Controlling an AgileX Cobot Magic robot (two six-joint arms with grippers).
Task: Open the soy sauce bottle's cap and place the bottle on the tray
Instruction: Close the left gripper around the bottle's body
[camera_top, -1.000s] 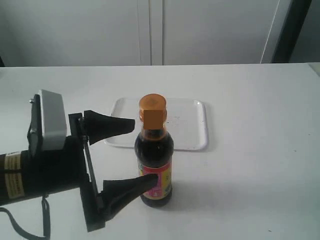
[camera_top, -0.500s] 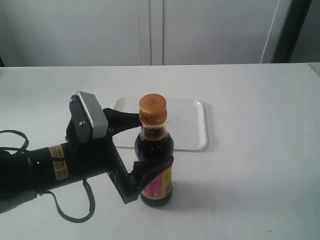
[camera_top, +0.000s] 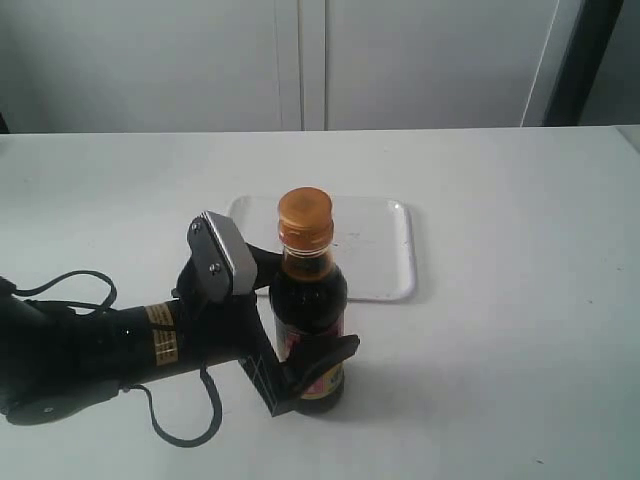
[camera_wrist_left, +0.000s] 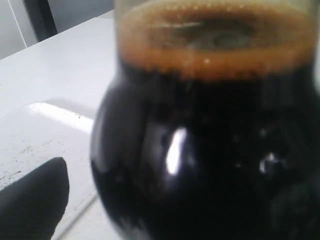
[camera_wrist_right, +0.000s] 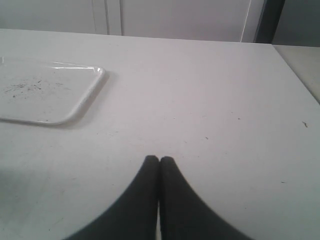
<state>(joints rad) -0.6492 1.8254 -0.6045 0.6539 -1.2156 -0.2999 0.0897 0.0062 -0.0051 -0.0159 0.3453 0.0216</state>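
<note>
A soy sauce bottle (camera_top: 309, 330) and white tray (camera_top: 385, 255) are seen on a white table (camera_top: 500, 330), tray behind

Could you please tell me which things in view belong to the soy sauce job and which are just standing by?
Belonging to the job:
soy sauce bottle
cap, on the neck
tray
left end effector, around the bottle

Standing by:
right end effector, shut over bare table
</note>
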